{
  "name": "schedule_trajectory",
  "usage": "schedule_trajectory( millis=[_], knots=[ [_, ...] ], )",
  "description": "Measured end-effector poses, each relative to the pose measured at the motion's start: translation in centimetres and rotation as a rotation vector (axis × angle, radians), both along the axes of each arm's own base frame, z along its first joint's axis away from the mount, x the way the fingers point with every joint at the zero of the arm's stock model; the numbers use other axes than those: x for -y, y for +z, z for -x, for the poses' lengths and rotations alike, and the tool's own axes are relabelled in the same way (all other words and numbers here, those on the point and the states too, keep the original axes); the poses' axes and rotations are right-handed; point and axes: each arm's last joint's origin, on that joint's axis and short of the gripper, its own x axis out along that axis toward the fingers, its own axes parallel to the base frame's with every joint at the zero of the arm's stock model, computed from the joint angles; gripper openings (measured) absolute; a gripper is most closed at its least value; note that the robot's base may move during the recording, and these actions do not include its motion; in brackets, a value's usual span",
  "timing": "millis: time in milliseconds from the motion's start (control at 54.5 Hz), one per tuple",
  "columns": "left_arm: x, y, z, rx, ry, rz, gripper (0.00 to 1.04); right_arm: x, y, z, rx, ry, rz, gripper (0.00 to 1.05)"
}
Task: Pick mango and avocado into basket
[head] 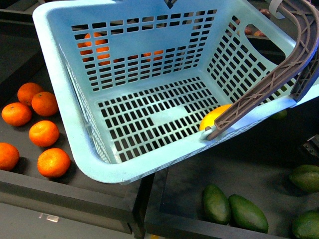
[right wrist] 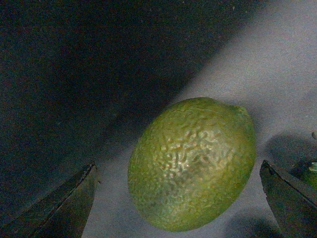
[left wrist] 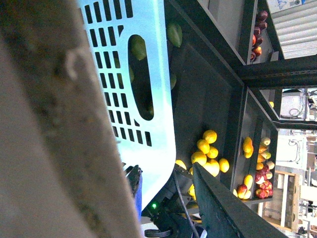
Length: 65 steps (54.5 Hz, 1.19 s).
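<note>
The light turquoise basket (head: pixel 79 134) hangs tilted over the fruit bins, and its slotted side fills part of the left wrist view (left wrist: pixel 148 124). A yellow-orange mango (head: pixel 215 118) lies on its floor at the near right corner, half hidden by a grey-brown handle (head: pixel 279 74). My left gripper (left wrist: pixel 134 186) is shut on the basket, and the blurred handle covers the left part of that view. In the right wrist view a dull green avocado (right wrist: pixel 193 163) lies on the grey bin floor. My right gripper (right wrist: pixel 181 201) is open around it, with one dark finger (right wrist: pixel 64 203) on each side, not touching.
Tangerines (head: pixel 44 133) lie in the bin on the left under the basket. More avocados (head: pixel 247 213) fill the bin at the lower right. A dark divider (head: pixel 144 199) separates the two bins. Shelves with yellow fruit (left wrist: pixel 208 151) and red apples (left wrist: pixel 262 183) show in the left wrist view.
</note>
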Motion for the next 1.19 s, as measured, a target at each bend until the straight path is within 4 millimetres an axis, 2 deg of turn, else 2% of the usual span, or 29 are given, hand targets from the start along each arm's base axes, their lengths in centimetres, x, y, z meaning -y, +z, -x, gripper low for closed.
schedule_trajectory(
  millis=[440,661,844,954,1028,1101,1120,1193],
  knots=[
    [0.0,0.0,0.0,0.001,0.002,-0.001,0.33,-0.9,-1.8,-1.4,-0.029,-0.007,0.0,0.97],
    [0.0,0.0,0.0,0.001,0.001,-0.001,0.33,-1.0,-2.3,-1.4,-0.045,-0.009,0.005,0.71],
    [0.0,0.0,0.0,0.001,0.001,-0.001,0.33,-0.4,-2.0,-0.7,-0.041,-0.014,0.004,0.69],
    [0.0,0.0,0.0,0.0,0.001,-0.001,0.33,0.8,-0.6,0.3,-0.024,-0.014,0.013,0.69],
    [0.0,0.0,0.0,0.001,0.002,-0.001,0.33,2.0,1.0,0.9,0.006,-0.013,0.023,0.69],
    [0.0,0.0,0.0,0.002,0.003,-0.002,0.33,3.3,3.2,1.4,0.052,-0.009,0.038,0.68],
    [0.0,0.0,0.0,0.001,0.003,-0.002,0.33,4.1,4.8,1.8,0.089,-0.008,0.042,0.68],
    [0.0,0.0,0.0,0.001,0.002,-0.001,0.33,5.2,7.4,2.5,0.149,0.003,0.049,0.68]
  ],
)
